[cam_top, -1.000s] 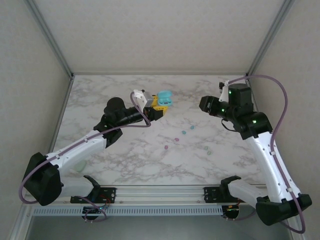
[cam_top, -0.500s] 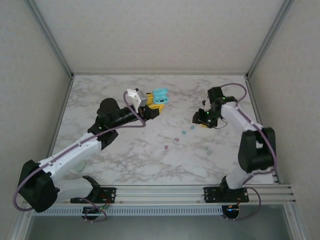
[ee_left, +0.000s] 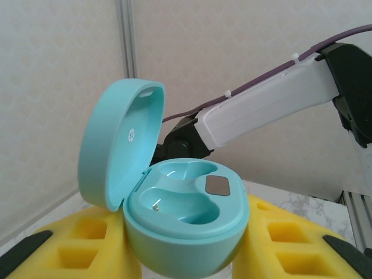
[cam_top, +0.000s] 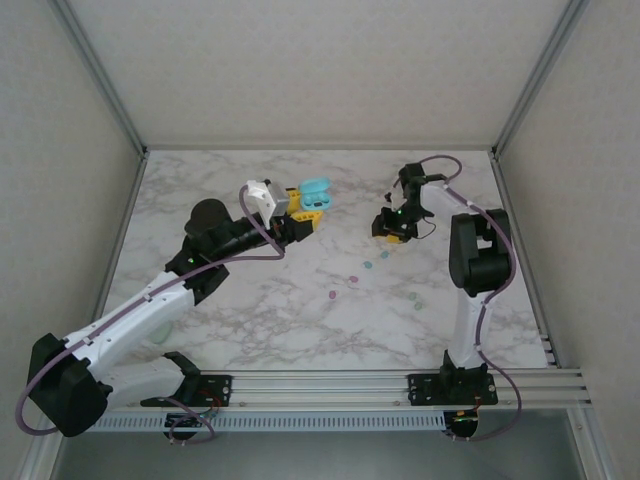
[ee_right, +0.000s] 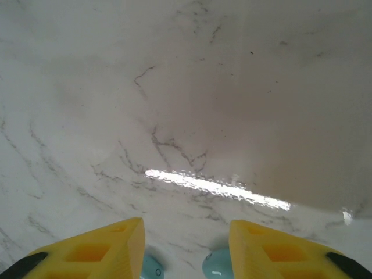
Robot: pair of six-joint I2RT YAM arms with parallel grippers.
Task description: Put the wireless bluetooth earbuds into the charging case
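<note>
Above desk: left jaws clamped on case, lid open to receive; right jaws apart over teal buds for pickup.

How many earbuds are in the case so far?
None yet. The left gripper holds the charging case with its lid open and both cups empty. The right gripper hangs open over two teal earbuds on the table. Every bud is left to put in.
</note>
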